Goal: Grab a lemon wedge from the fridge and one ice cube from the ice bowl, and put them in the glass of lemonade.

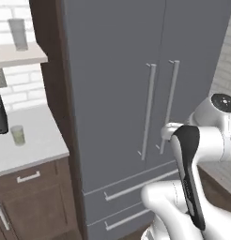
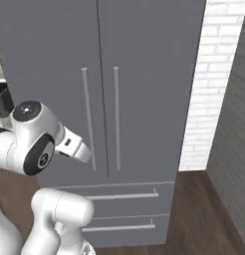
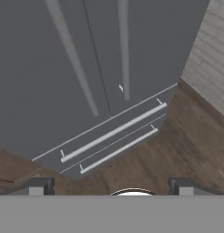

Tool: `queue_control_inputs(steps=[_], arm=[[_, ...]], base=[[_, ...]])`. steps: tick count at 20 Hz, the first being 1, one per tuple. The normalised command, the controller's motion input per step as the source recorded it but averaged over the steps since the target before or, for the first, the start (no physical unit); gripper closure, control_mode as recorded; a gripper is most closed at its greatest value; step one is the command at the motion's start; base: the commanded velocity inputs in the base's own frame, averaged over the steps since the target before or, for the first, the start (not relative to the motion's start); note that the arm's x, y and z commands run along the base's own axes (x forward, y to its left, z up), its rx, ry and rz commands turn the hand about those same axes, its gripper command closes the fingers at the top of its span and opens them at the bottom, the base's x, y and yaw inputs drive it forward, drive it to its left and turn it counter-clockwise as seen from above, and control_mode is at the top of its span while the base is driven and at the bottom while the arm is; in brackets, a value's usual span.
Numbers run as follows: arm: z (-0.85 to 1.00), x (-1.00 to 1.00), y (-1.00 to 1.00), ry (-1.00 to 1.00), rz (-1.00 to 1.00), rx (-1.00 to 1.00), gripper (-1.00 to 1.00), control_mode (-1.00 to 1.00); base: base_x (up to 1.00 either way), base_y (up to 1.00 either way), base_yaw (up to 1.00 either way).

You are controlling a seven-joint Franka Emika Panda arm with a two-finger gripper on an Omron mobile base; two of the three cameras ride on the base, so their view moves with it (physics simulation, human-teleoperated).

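Observation:
The grey two-door fridge (image 1: 112, 93) (image 2: 149, 74) (image 3: 36, 68) stands shut, so the lemon wedge is hidden. Its two thin silver handles (image 1: 149, 110) (image 2: 117, 117) run down beside the door seam, with two drawers (image 2: 129, 195) below. My gripper (image 3: 110, 186) hangs open and empty a short way in front of the doors, at about the level of the handles' lower ends and tilted down toward the drawers. Its dark fingertips (image 3: 38, 185) stand far apart. The glass of lemonade (image 1: 17, 135) sits on the pale counter (image 1: 37, 145) left of the fridge. The ice bowl is out of view.
A taller grey-clear glass (image 1: 18, 33) stands on a shelf above the counter, and a dark appliance (image 1: 0, 115) sits at the counter's left edge. Brown cabinets (image 1: 28, 197) lie under the counter. A white brick wall (image 2: 204, 89) and wood floor (image 2: 204, 214) are right of the fridge.

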Motion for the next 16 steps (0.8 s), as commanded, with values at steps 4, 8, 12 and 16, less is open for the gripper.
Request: queue_control_inputs(steps=[4,8,12,16], arm=[[0.0,0.0,0.0,0.0,0.0,0.0,-1.0,1.0],[0.0,0.0,0.0,0.0,0.0,0.0,-1.0,1.0],[0.0,0.0,0.0,0.0,0.0,0.0,-1.0,1.0],[0.0,0.0,0.0,0.0,0.0,0.0,-1.0,1.0]], base=[[0.17,-0.42,0.53],[0.27,-0.49,0.55],[0.0,-0.21,0.15],[0.0,-0.35,0.02]])
